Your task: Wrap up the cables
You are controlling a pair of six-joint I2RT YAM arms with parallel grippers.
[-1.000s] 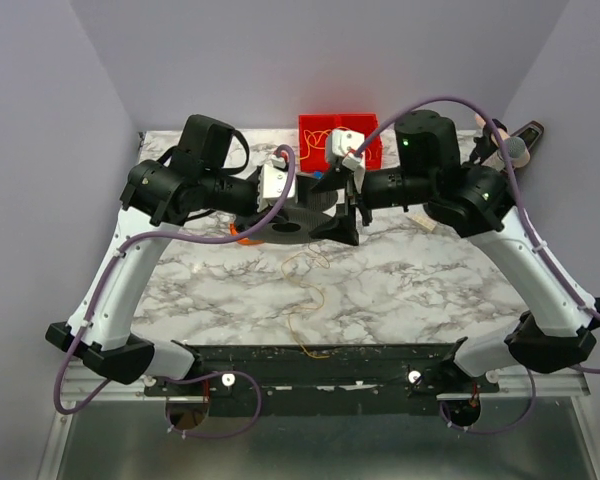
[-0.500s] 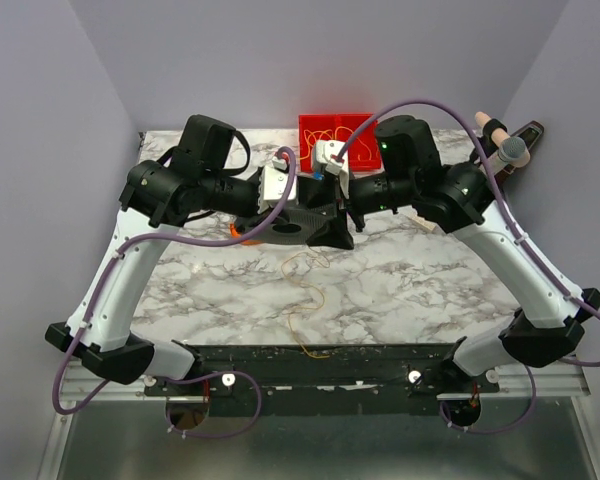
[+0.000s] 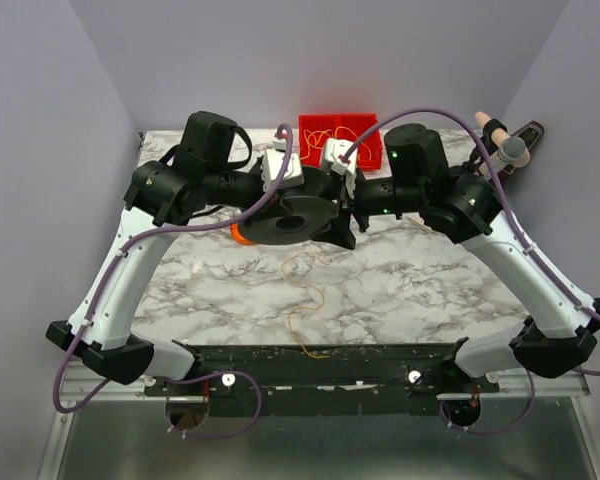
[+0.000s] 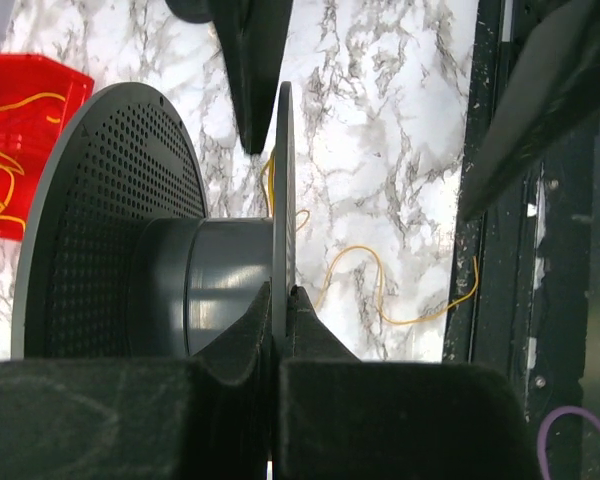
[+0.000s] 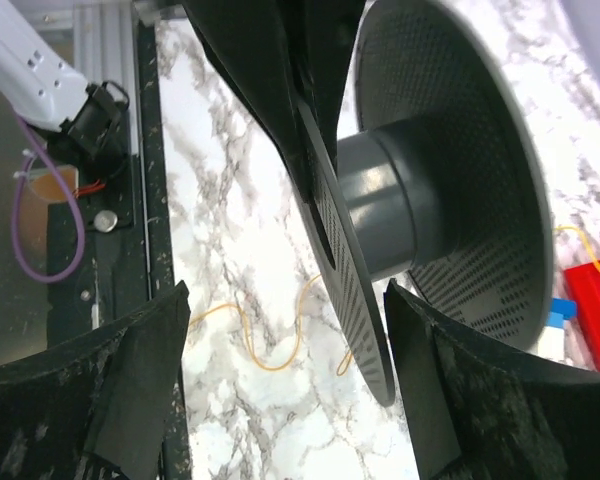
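A dark grey perforated spool (image 3: 298,215) hangs above the table's back middle. My left gripper (image 4: 281,295) is shut on the thin edge of one spool flange (image 4: 284,180). My right gripper (image 5: 285,290) stands open beside the spool (image 5: 450,170), its fingers straddling the near flange's lower edge without touching it. A thin yellow cable (image 3: 310,290) lies in loose loops on the marble below, running to the front rail. It also shows in the left wrist view as the cable (image 4: 365,275) and in the right wrist view as the cable (image 5: 270,350). Nothing is wound on the hub.
A red bin (image 3: 325,130) with more yellow cables stands at the back middle; the left wrist view also catches the bin (image 4: 20,130). An orange object (image 3: 238,235) peeks out under the spool. Handled tools (image 3: 510,150) lie at the back right. A black rail (image 3: 310,355) lines the front edge.
My right arm has dipped slightly, keeping its open fingers beside the spool. The left gripper has turned slightly with the spool, still holding it. The cable on the table has not moved.
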